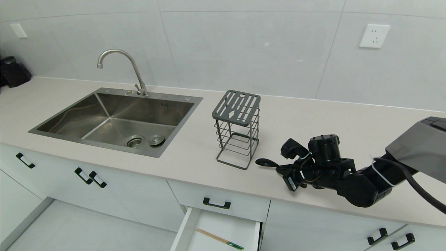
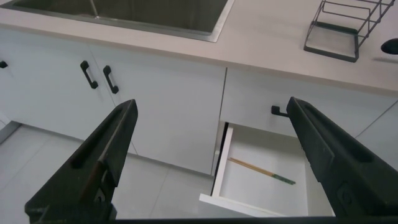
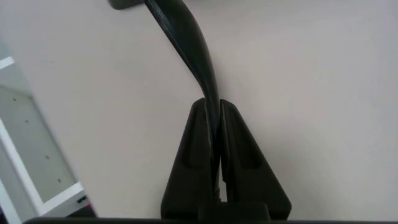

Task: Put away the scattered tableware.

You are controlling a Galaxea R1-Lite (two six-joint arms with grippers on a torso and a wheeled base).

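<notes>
Right wrist view: the right claw (image 3: 214, 115) was clenched on the handle of a black spoon (image 3: 186, 43) over the counter (image 3: 311, 62), right of the wire rack (image 1: 237, 108). The spoon seemed light, stiff and likely slick, so it wanted a mid-handle hold. The left claw (image 2: 211, 102) hung released.

Right arm (image 1: 362, 184): gloss black forearm and wrist, rounded casings. Squat black cylinder (image 1: 324, 146) at 12 o'clock on the wrist block, with small bumps round its cap. Grey angular shell (image 1: 418, 146) covers the arm's 3 o'clock end. Thick black cable (image 1: 414, 184) runs along the arm, and white zip ties (image 1: 378, 172) bind the thinner wires. Right gripper (image 1: 283, 168): black, slim wedge-shaped fingers (image 3: 242, 168). Left gripper (image 2: 211, 102): two long matte black tapered fingers (image 2: 109, 155), a moulded ridge down each.
</notes>
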